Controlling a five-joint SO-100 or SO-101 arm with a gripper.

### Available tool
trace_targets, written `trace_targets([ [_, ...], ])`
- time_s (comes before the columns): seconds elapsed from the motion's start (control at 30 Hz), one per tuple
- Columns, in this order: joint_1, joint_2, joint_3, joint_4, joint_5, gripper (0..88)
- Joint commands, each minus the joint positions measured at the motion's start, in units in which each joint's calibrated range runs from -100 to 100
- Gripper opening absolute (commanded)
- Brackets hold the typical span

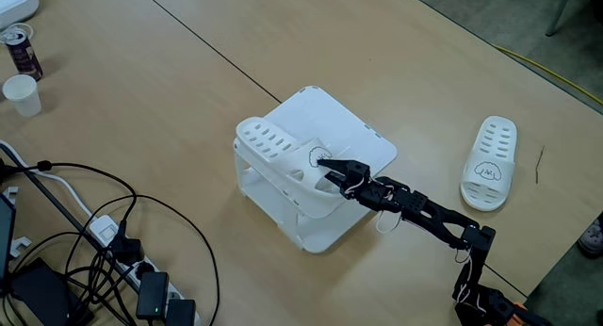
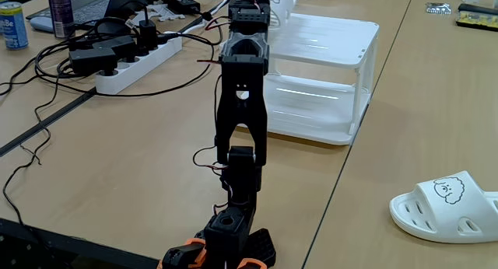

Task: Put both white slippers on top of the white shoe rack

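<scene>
— Gripping the first slipper (image 1: pixel 283 156) by its strap, the pincer (image 1: pixel 325 163) is clamped so it sits on the rack (image 1: pixel 353 128) beneath?
— Seems so (overhanging one edge). The second slipper (image 1: pixel 489 163) lies on the table (image 1: pixel 141 90), well to the right of the pincer.

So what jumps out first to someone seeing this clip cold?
The black arm reaching across the table, its gripper at a white slipper lying on the white shoe rack mid-table. The second slipper lies apart on the bare tabletop, to the right in that fixed view.
</scene>
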State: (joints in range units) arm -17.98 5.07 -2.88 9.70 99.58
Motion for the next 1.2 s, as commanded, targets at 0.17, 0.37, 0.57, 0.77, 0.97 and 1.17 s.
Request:
trace_targets([
  [0.17,0.30,-0.57,-5.92,-0.12,0.42,1.0],
  [0.37,0.30,-0.49,-5.74,-0.12,0.42,1.3],
  [0.57,0.30,-0.49,-5.65,-0.12,0.42,14.1],
  [0.77,0.38,-0.49,-5.47,-0.12,0.42,15.4],
  [0.97,1.20,-1.24,-1.59,-0.12,0.42,18.4],
  [1.17,0.95,-1.33,-1.14,-0.12,0.42,18.7],
])
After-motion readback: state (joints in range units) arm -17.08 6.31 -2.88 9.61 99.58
